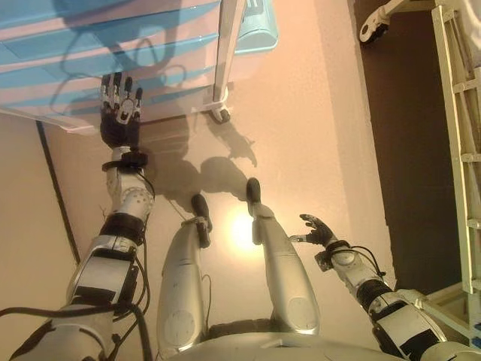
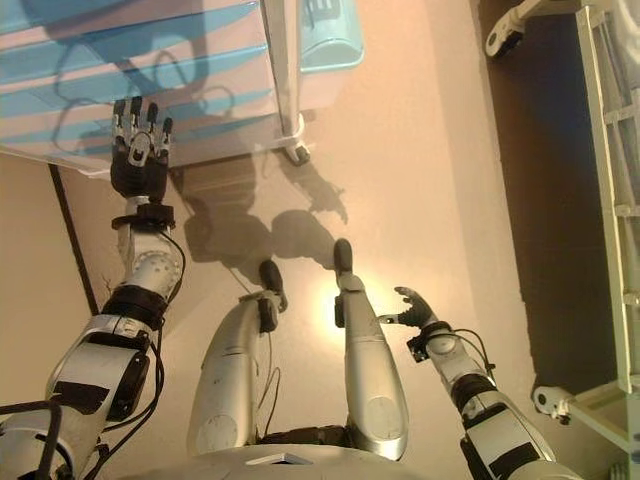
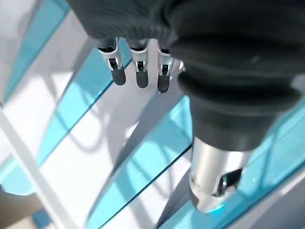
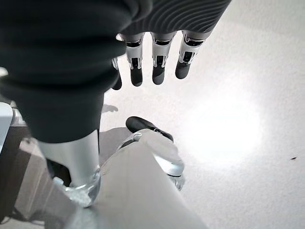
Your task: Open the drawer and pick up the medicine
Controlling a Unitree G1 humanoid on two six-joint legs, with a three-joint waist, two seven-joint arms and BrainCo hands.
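A drawer unit [image 1: 113,53] with pale blue drawer fronts in a white frame stands on castors at the top left; all its drawers look shut. My left hand [image 1: 120,109] is raised in front of its lower drawers, fingers straight and open, holding nothing. In the left wrist view its fingertips [image 3: 138,76] hover just off the blue and white drawer fronts [image 3: 143,157]. My right hand [image 1: 317,229] hangs low at my right side over the floor, fingers relaxed and open, empty. No medicine shows in any view.
A castor [image 1: 219,113] of the drawer unit stands on the pale floor. A pale blue bin [image 1: 255,30] stands to the right of the unit. A white ladder-like frame [image 1: 458,150] runs down the right edge over a dark floor strip. A dark line [image 1: 56,188] crosses the floor at left.
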